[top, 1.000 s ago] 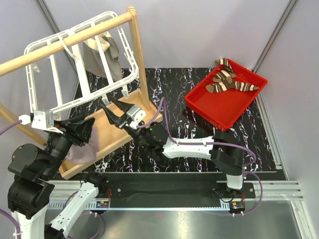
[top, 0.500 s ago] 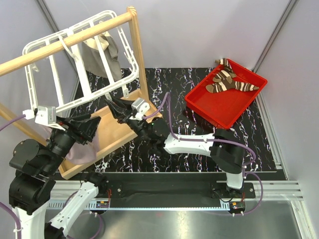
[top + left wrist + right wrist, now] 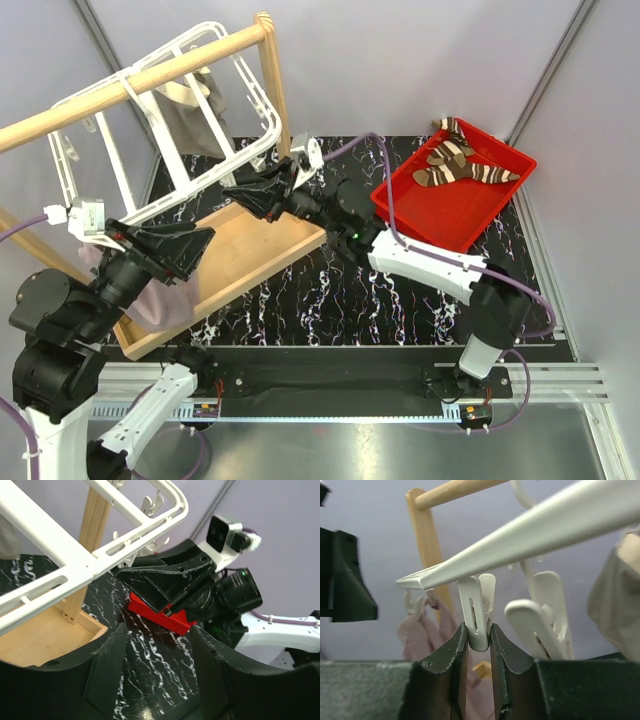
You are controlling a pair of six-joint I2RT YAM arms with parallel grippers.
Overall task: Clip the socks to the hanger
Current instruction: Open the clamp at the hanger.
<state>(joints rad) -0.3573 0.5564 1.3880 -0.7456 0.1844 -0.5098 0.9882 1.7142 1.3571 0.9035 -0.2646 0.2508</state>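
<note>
The socks [image 3: 462, 162], dark brown with cream wavy stripes, lie in the red tray [image 3: 440, 215] at the far right. The white grid hanger [image 3: 160, 115] hangs tilted from the wooden rail. My right gripper [image 3: 235, 192] reaches under the hanger's near edge. In the right wrist view it [image 3: 479, 635] is shut on a small white clip [image 3: 477, 607] that dangles from the hanger's bar [image 3: 545, 530]. My left gripper [image 3: 200, 245] is open and empty, just left of the right one. In the left wrist view it [image 3: 157, 670] faces the right gripper [image 3: 165, 580].
A wooden rail stand [image 3: 275, 110] with a flat wooden base [image 3: 240, 255] holds the hanger. A grey-beige cloth [image 3: 195, 95] hangs from the hanger's far side, a pinkish cloth [image 3: 150, 300] from its left. A second clip [image 3: 540, 615] hangs beside the pinched one.
My right arm has shifted slightly and turned at the hanger's near edge and closed on a clip. The hanger has tilted upward. My left gripper has shifted slightly.
</note>
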